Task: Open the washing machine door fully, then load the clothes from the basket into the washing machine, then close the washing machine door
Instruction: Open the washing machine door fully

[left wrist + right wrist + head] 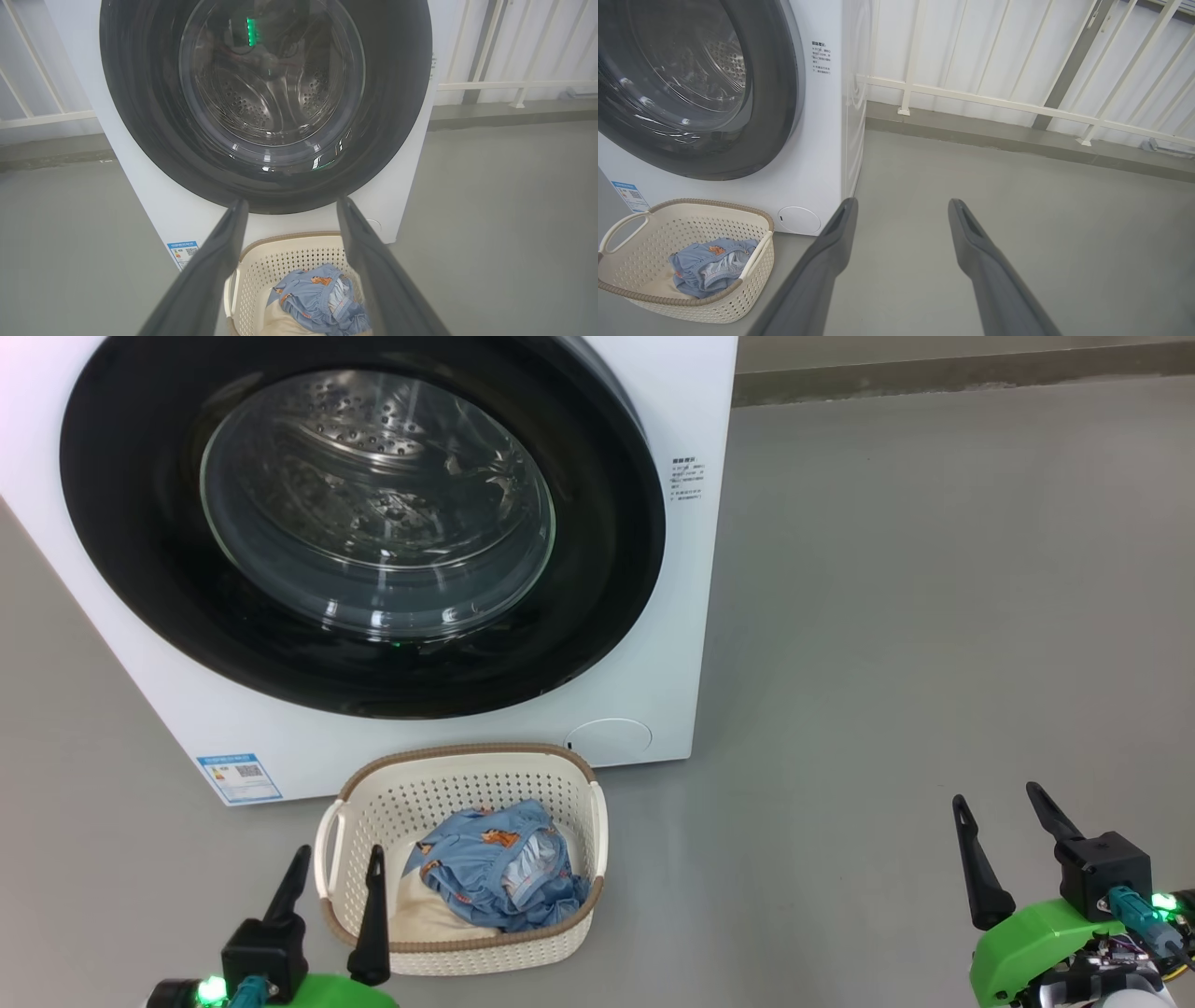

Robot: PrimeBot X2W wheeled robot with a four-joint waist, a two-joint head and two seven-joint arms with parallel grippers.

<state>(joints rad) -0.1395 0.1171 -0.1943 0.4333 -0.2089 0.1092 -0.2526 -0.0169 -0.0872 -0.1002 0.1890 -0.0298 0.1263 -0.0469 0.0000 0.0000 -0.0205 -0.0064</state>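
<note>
The white washing machine [672,411] fills the upper left of the head view, its round black-rimmed door [140,560] shut against the front. The steel drum shows through the glass window [373,504]. On the floor before it stands the cream basket [467,765], holding a light blue garment [504,868] on top of a cream one [420,915]. My left gripper [336,859] is open at the basket's near left corner. My right gripper [1004,803] is open over bare floor, far right of the basket. The door [140,116], basket [289,252] and blue garment [313,298] also appear beyond my left gripper [289,205].
A blue label sticker [240,777] sits low on the machine's front, and a round filter cover [609,737] at its lower right. Grey floor [934,616] spreads to the right. Behind stands a white railing [1017,105] along a low kerb.
</note>
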